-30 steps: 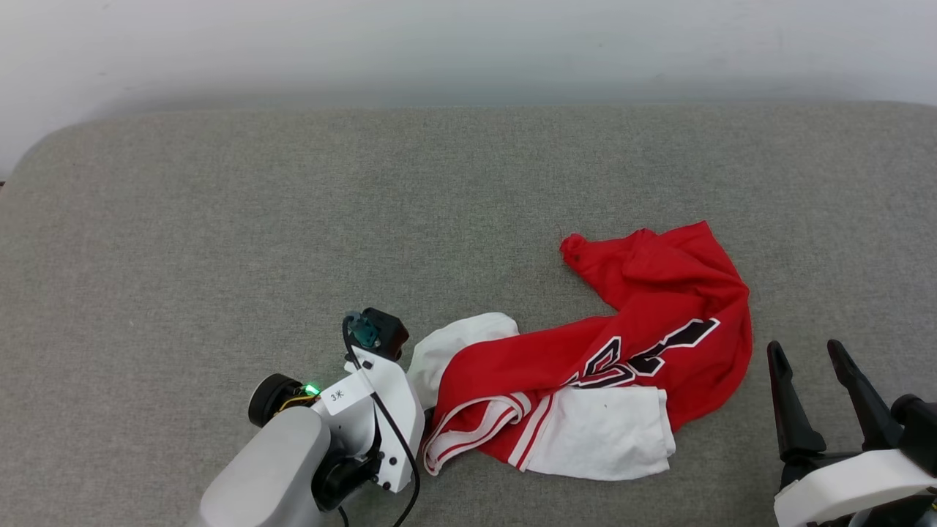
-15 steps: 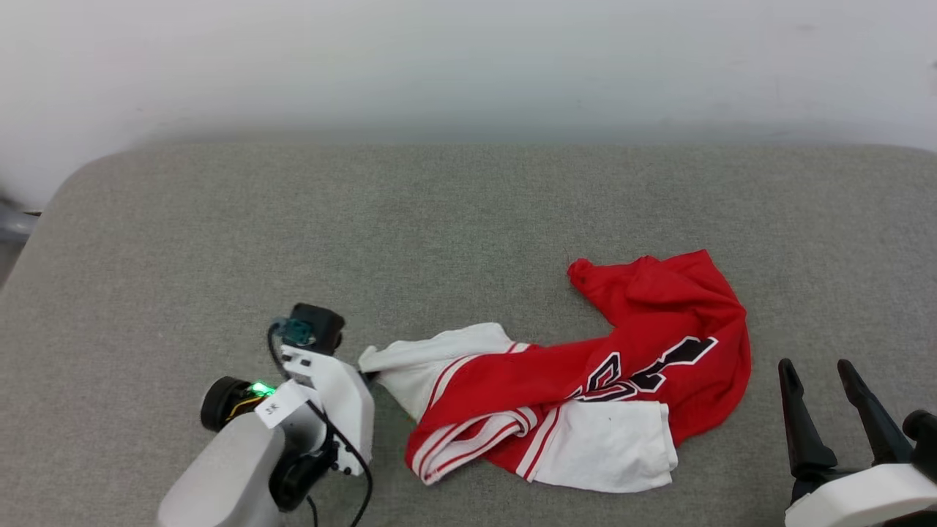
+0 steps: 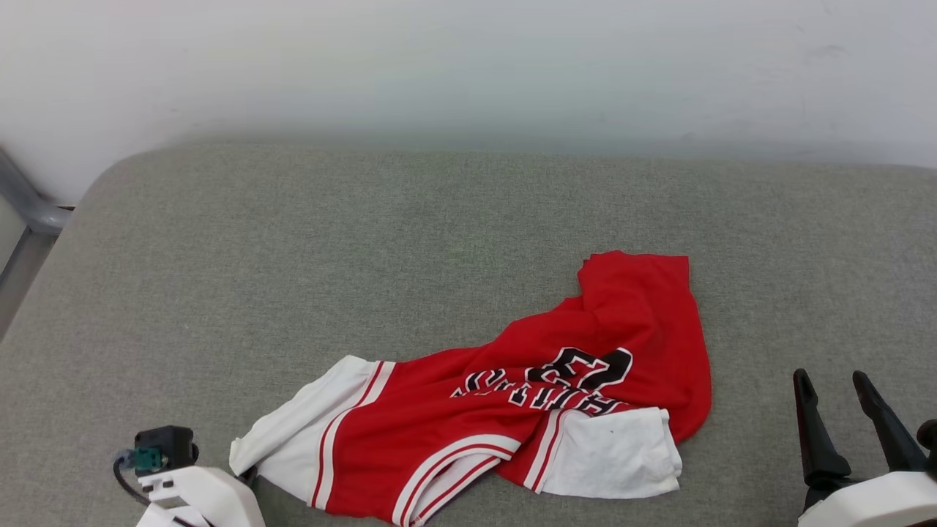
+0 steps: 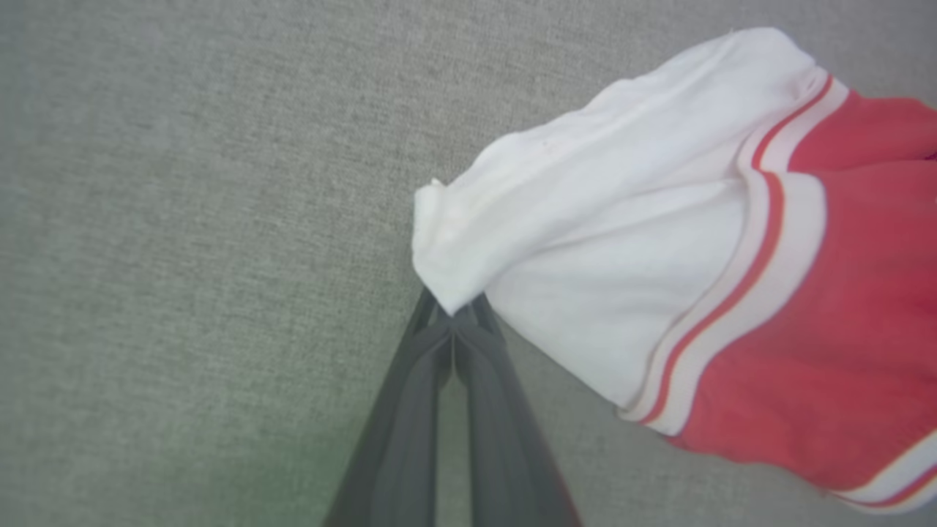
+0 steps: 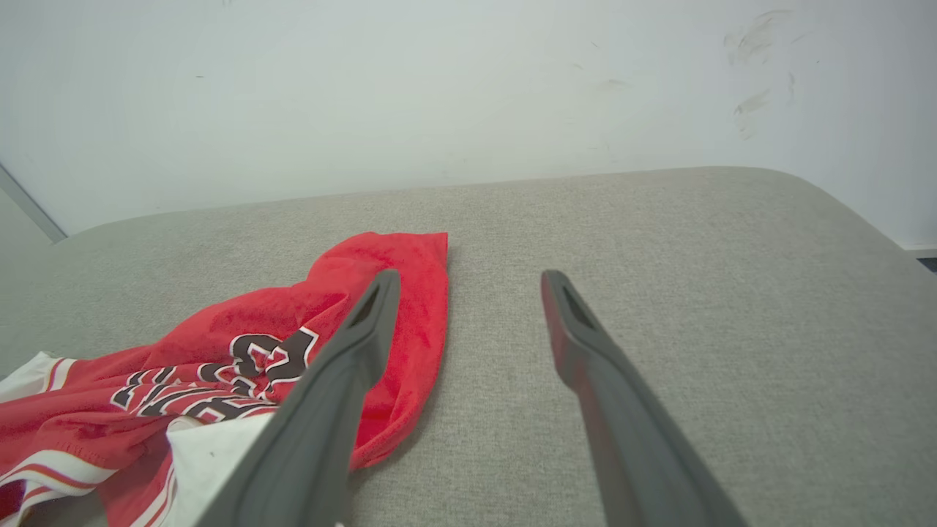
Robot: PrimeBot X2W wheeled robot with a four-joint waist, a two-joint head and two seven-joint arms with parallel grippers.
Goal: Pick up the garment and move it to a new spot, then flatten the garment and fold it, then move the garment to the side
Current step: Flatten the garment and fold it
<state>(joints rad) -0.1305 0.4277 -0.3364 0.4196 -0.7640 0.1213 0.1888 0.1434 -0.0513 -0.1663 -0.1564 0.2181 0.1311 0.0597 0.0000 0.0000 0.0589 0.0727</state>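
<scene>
The red garment [image 3: 585,322] lies crumpled on the grey cushion, stretched toward the lower left, with its black lettering facing up and reading upside down. One white sleeve [image 3: 615,457] rests at the front. The other white sleeve [image 4: 585,219] is pinched at its corner by my left gripper [image 4: 454,318], which is shut on it. In the head view my left wrist [image 3: 194,494] sits at the bottom left, next to that sleeve's end [image 3: 293,432]. My right gripper [image 3: 831,380] stands open to the right of the garment [image 5: 293,329], with bare cushion between its fingers [image 5: 470,282].
The grey cushion [image 3: 366,241] runs wide to the left and behind the garment, up to a white wall [image 3: 468,66]. Its rounded left corner ends by a grey metal bar [image 3: 29,212]. The cushion's right corner [image 5: 842,205] curves off near the wall.
My left gripper has dragged the white sleeve toward the lower left, drawing the garment out. The head view has shifted too. The right gripper stays open at the right.
</scene>
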